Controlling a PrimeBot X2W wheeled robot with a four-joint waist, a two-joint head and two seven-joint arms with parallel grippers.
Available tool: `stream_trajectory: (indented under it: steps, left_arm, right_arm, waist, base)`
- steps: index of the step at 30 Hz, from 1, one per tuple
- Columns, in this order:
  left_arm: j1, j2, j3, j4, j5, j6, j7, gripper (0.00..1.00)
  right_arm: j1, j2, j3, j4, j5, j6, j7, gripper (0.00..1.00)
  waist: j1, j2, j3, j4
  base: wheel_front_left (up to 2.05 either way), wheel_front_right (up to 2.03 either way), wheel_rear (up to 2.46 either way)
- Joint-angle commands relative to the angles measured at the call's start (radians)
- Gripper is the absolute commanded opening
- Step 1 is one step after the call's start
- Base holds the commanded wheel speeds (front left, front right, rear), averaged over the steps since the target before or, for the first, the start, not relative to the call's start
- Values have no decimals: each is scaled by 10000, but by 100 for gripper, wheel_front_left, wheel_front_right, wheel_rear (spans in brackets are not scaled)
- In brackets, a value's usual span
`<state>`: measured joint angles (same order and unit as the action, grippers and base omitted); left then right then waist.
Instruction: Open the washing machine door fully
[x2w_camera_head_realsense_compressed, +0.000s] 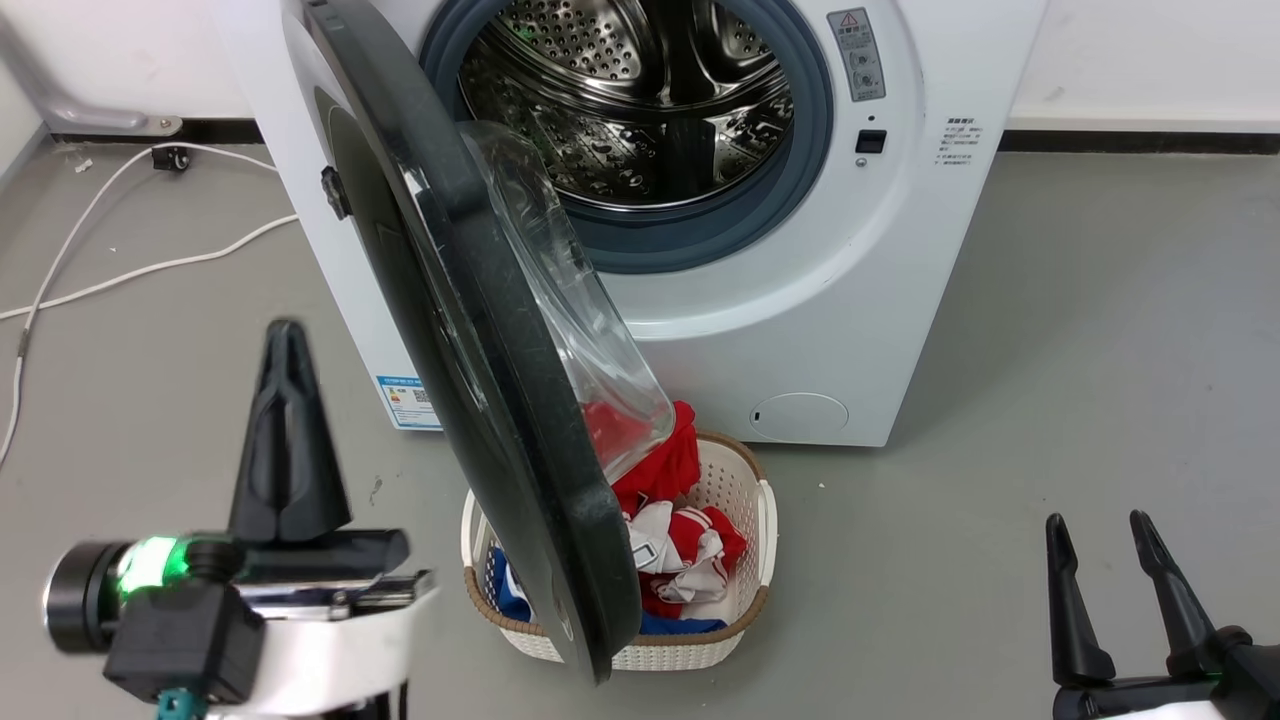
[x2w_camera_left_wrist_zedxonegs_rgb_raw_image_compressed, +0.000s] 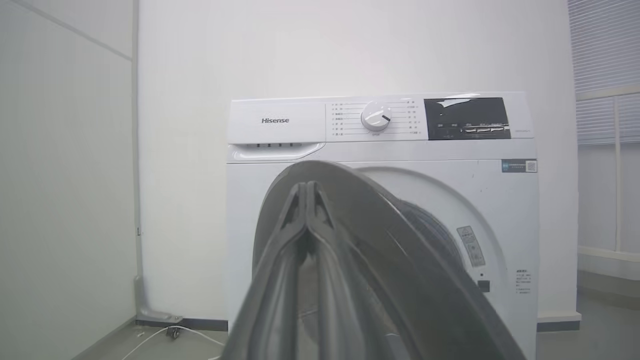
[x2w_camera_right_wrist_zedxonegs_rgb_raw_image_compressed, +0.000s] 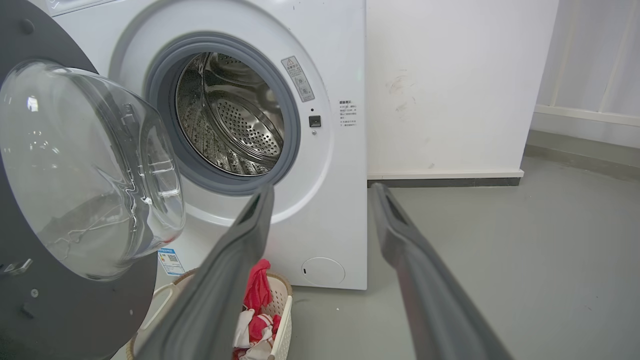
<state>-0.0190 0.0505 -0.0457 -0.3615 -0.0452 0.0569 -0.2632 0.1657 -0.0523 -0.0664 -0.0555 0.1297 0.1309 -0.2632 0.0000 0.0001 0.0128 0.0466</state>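
The washing machine (x2w_camera_head_realsense_compressed: 850, 300) stands on the grey floor (x2w_camera_head_realsense_compressed: 1100, 350) against a white wall. The washing machine door (x2w_camera_head_realsense_compressed: 460, 330) is swung out from its hinge on the robot's left side of the front and meets the head view almost edge-on, roughly square to the machine's face. Its clear glass bowl (x2w_camera_right_wrist_zedxonegs_rgb_raw_image_compressed: 90, 165) bulges toward the open side. Behind it the perforated steel drum (x2w_camera_head_realsense_compressed: 640, 90) and the grey gasket (x2w_camera_head_realsense_compressed: 700, 235) are fully exposed. A cream laundry basket (x2w_camera_head_realsense_compressed: 700, 650) sits on the floor just before the machine's front, under the door's lower rim, with red and white clothes (x2w_camera_head_realsense_compressed: 690, 540) inside. The left gripper (x2w_camera_head_realsense_compressed: 285, 335) is raised on the outer side of the door, its two dark fingers pressed tight together with nothing between them; a gap shows between it and the door in the head view. The right gripper (x2w_camera_head_realsense_compressed: 1096, 520) hangs low at the robot's right, well apart from the door, its fingers spread and empty. A white cable (x2w_camera_head_realsense_compressed: 120, 270) trails across the floor left of the machine.
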Motion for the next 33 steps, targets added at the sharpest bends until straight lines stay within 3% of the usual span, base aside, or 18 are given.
stream_trajectory:
  steps: [1, 12, 24, 33]
  left_arm:
    - [-160, 0, -81, -141, 75, -51, -24, 0]
    - [-784, 1, -2374, -962, 660, -796, -24, 0]
    - [-687, 15, -4583, 523, 524, -1264, -24, 0]
    - [-228, 149, -5063, 1680, 415, -1274, -23, 0]
  right_arm:
    - [87, 36, -17, -26, -48, -2, -24, 100]
    - [44, 35, 56, -164, 3, -2, -24, 100]
    - [-47, 35, 139, -187, -80, -2, -22, 100]
    - [-162, 35, 186, -217, -133, -2, -24, 100]
  waist:
    - [0, -1, 7, -10]
    - [0, -1, 1, -79]
    - [0, -1, 82, -130]
    - [0, -1, 259, -98]
  base:
    - [0, 0, 0]
    - [0, 0, 0]
    - [0, 0, 0]
    - [0, 0, 0]
